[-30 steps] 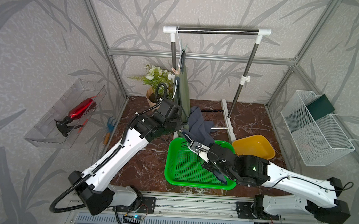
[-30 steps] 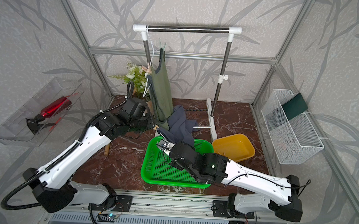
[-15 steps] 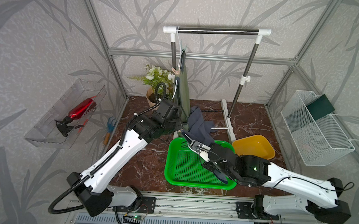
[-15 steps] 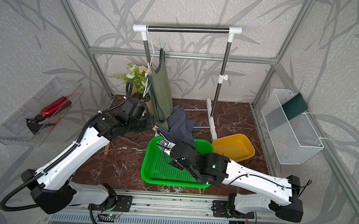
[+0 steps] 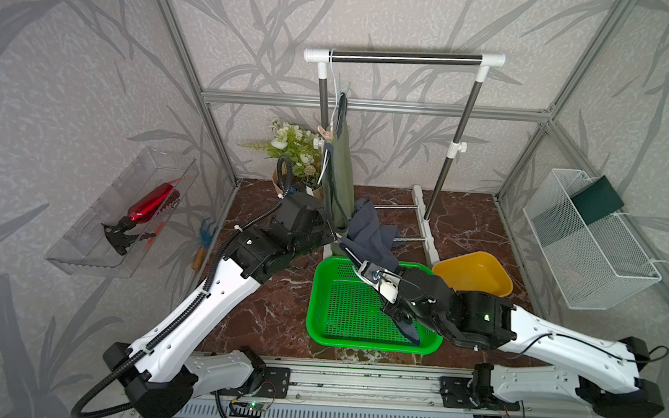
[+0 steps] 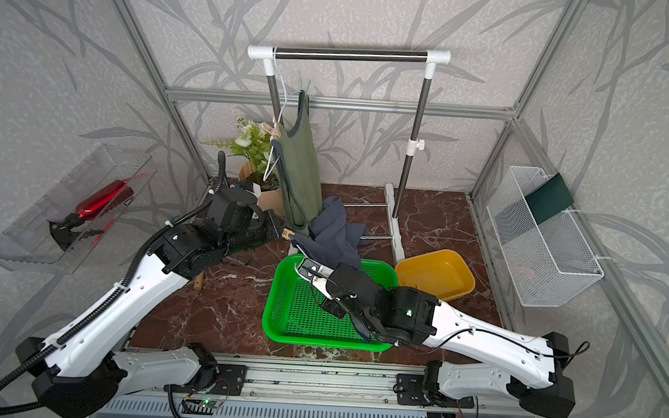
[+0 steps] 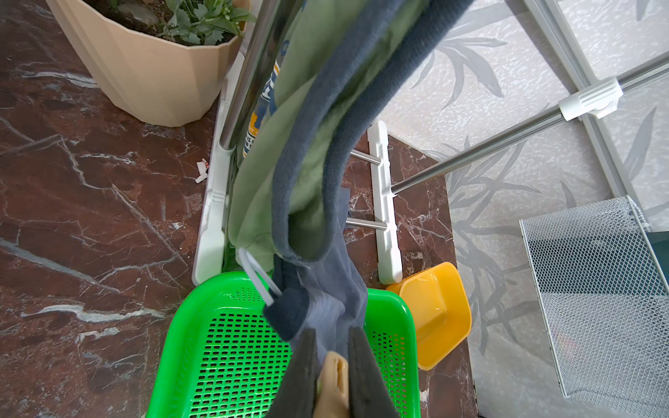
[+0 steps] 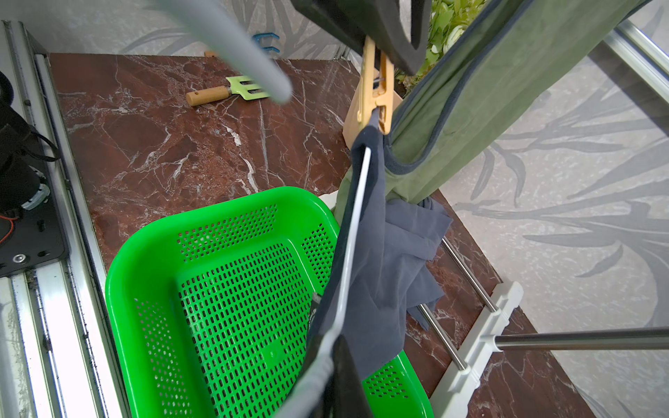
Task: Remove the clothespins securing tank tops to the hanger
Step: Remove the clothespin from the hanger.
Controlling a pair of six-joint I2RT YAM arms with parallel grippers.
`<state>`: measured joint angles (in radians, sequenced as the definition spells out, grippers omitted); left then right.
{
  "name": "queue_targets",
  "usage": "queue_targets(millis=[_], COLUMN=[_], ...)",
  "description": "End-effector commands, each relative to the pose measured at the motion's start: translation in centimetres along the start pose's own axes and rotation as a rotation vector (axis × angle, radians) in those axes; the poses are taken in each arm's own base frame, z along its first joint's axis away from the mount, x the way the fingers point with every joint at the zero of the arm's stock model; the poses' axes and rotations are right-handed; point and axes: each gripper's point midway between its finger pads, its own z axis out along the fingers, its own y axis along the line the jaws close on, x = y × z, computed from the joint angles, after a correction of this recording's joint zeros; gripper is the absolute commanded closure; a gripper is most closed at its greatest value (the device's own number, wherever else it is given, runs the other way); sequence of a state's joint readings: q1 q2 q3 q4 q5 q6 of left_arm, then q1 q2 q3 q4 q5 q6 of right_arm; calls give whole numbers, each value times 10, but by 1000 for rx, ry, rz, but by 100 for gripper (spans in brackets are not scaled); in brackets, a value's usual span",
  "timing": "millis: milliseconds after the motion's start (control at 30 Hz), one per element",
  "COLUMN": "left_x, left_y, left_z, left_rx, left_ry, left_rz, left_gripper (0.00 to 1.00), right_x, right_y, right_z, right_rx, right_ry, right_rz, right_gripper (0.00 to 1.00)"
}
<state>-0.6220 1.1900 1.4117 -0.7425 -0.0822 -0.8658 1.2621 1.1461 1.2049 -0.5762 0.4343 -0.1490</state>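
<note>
- While the left gripper [image 7: 331, 356] is clamped on a pin [image 8: 374, 90], that pin appears clipped to the navy top [image 8: 391, 253] at the hanger's [image 8: 356, 202] low end: not yet off.
- Right gripper [image 8: 331, 362] is closed on hanger wire and navy cloth.
- Second pin [image 5: 325, 132] sits high on the hanger, by the olive top [image 5: 340, 178].
- Judgement: at least two pins left; none seen freed.

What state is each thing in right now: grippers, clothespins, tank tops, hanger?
Left gripper, shut on the lower clothespin.
Right gripper, shut on the hanger.
Lower clothespin, clipped on the navy tank top.
Upper clothespin, clipped on the olive tank top.
Navy tank top, sagging, one strap pinned.
Olive tank top, hanging.
Hanger, steeply tilted on the rack.
</note>
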Motion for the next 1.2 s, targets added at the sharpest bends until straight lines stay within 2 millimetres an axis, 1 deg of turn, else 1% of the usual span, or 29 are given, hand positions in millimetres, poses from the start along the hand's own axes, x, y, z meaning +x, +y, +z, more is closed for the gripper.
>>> queue_targets(millis=[0, 200, 367, 500, 667, 900, 1067, 1167], left_x=[-27, -27, -29, -28, -31, -35, -36, -35], left_y=[-6, -1, -1, -4, -6, -2, -5, -7], left_z=[-10, -16, -18, -17, -19, -23, -26, -26], left_rx=[23, 7, 11, 18, 33, 22, 55, 71], left_ry=[-112, -120, -124, -109, -118, -138, -153, -151], left_rz=[-35, -38, -41, -46, -58, -54, -64, -71], left_gripper=[92, 92, 92, 92, 92, 91, 91, 91], right_x=[6, 6, 7, 9, 12, 14, 18, 17], right_y=[3, -3, -6, -5, -3, -2, 2, 1], right_z=[-4, -7, -8, -6, -4, -5, -3, -2], right_rx=[-23, -8, -2, -3, -15, -29, -46, -47], right_ry=[20, 10, 13, 25, 43, 49, 68, 66], right_rz=[0, 9, 15, 14, 8, 9, 11, 18], right_gripper=[100, 100, 100, 100, 100, 100, 100, 100])
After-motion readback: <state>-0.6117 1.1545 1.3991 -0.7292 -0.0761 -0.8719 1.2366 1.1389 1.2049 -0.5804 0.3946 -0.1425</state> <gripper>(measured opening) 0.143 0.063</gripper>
